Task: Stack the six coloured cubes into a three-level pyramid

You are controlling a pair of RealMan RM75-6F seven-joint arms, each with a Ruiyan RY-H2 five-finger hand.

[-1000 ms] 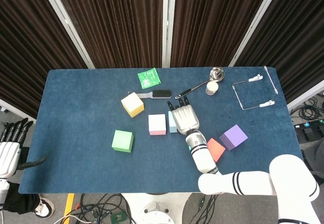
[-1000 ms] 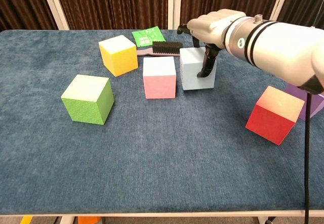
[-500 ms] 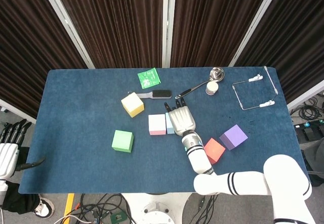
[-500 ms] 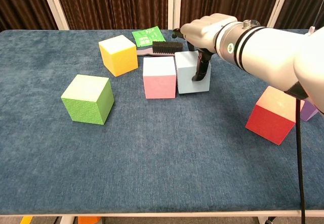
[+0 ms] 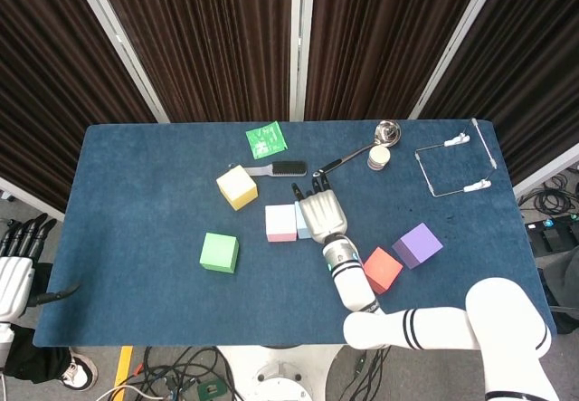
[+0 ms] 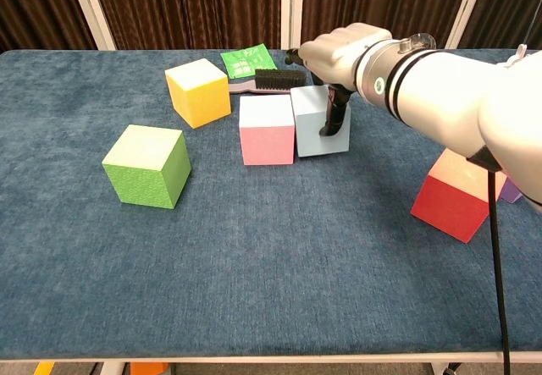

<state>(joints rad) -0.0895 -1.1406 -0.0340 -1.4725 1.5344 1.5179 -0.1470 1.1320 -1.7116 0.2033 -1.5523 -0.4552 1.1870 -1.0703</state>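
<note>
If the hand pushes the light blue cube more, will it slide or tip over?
The light blue cube will probably move with the hand, not slide or tip: it is held just off the cloth-like blue table and the right hand lies over its top. It looks stiff, keeping square edges, and now sits right against the pink cube, which would likely move too.

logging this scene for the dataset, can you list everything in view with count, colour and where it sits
pink cube: 1, pink, table middle
light blue cube: 1, pale blue, against the pink cube's right side
yellow cube: 1, yellow, behind and left of pink
green cube: 1, green, front left
red cube: 1, red, front right, tilted
purple cube: 1, purple, right of red
brush: 1, black bristles, behind the cubes
green packet: 1, green, far edge
ladle: 1, silver, far right
small jar: 1, pale, beside the ladle
wire frame: 1, metal, far right
table: 1, blue cloth
right hand: 1, grey, on the light blue cube
left hand: 1, off the table's left edge
</note>
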